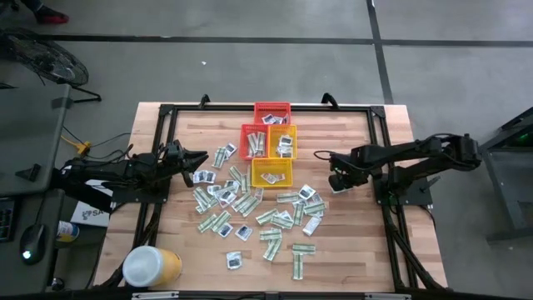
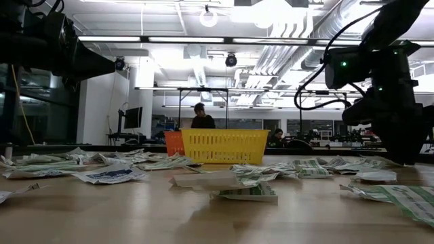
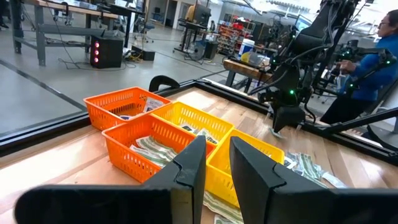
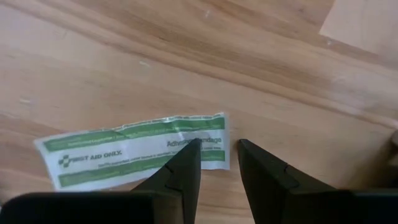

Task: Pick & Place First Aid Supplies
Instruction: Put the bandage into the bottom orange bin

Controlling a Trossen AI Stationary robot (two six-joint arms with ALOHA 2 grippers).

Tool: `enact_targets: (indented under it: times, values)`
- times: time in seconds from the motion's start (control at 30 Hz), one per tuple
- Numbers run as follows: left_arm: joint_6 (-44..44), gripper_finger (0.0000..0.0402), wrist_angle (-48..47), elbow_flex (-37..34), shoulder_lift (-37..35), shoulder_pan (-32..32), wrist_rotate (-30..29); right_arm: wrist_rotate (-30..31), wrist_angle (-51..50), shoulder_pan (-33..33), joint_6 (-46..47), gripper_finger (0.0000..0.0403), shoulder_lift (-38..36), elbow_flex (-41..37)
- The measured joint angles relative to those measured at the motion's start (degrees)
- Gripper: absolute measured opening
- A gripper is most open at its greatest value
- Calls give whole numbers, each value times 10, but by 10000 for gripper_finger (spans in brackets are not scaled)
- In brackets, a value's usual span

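Observation:
Many small flat first aid packets (image 1: 241, 204) lie scattered on the wooden table, green-and-white strips and white squares. One green-and-white strip (image 4: 124, 155) lies flat under my right gripper (image 4: 217, 146), which points down, open, right of the baskets (image 1: 336, 182). One fingertip (image 4: 189, 152) stands over the strip's end; the other is over bare wood. My left gripper (image 3: 217, 155) waits level and open at the table's left (image 1: 202, 158), with nothing between its fingers. My right gripper comes at the strip's end (image 4: 211, 134) from above, pointing down. One finger stands over that end, and part of it shows between the two fingers. Whether the finger touches the strip I cannot tell. The strip lies flat on the table.
Small baskets cluster at the table's far middle: red (image 1: 272, 107), two orange (image 1: 244, 142) (image 1: 293, 142), yellow (image 1: 273, 179). Some hold packets. A yellow tub with a white lid (image 1: 150, 265) lies at the near left. A black frame (image 1: 250, 108) edges the table. A person (image 3: 373, 62) sits beyond it.

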Motion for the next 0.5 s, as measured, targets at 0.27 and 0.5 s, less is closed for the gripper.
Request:
enact_targets:
  times: [0.27, 0.5]
  values:
    - [0, 73, 0, 0, 0, 0, 0, -3, 8, 0, -4, 65, 7, 0]
    - [0, 73, 0, 0, 0, 0, 0, -4, 13, 0, -5, 5, 7, -1]
